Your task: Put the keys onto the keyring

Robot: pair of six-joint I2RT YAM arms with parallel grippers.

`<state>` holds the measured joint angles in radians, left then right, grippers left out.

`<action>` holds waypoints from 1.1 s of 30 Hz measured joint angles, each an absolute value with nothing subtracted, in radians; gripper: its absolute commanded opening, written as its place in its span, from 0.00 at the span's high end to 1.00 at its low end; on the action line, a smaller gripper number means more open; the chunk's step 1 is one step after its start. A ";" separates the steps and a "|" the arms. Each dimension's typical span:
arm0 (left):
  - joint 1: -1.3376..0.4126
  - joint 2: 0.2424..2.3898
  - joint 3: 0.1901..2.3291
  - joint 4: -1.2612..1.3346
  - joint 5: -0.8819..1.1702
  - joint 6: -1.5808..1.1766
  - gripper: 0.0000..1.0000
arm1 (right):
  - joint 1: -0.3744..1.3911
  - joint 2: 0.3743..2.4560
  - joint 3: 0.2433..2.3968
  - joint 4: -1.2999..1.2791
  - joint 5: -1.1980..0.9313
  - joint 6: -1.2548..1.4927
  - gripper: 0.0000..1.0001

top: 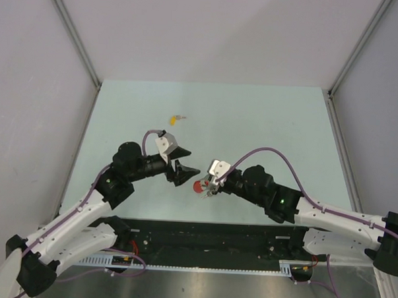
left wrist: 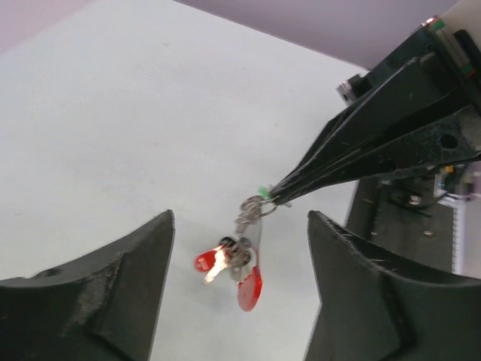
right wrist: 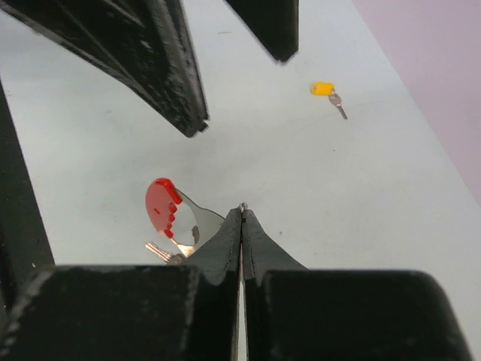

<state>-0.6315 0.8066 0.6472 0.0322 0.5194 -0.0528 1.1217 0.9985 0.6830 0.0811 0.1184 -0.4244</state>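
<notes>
My right gripper is shut on the thin metal ring of the keyring. The keyring hangs well above the table with its red tags and a silver blade dangling. A small green bit shows right at the right fingertips. My left gripper stands open facing the keyring, one finger on either side, touching nothing. In the top view the left gripper sits just left of the keyring. The yellow-headed key lies alone on the table farther back and also shows in the right wrist view as the yellow key.
The pale green table is bounded by white walls on three sides. A black rail with cables runs along the near edge between the arm bases.
</notes>
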 measured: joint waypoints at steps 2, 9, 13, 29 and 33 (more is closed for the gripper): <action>-0.632 0.783 0.652 0.015 0.468 -0.050 0.03 | 1.113 0.999 0.683 0.086 0.130 -0.419 1.00; -0.628 0.709 0.696 -0.084 0.223 -0.027 0.00 | 1.031 0.999 0.684 0.087 0.157 -0.391 1.00; -0.625 0.662 0.696 -0.125 0.031 -0.049 0.00 | 0.956 1.014 0.701 0.088 0.157 -0.366 1.00; -0.502 0.631 0.694 -0.257 -0.233 -0.153 0.00 | 0.500 1.193 0.862 0.135 0.173 -0.260 1.00; -0.480 0.601 0.691 -0.265 -0.241 -0.161 0.00 | 0.448 1.220 0.878 0.132 0.188 -0.222 1.00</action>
<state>-0.4805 0.6010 0.6914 -0.2649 -0.2405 -0.1612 0.4480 1.2201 0.8780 0.1322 0.1879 -0.2222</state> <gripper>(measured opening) 0.996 0.007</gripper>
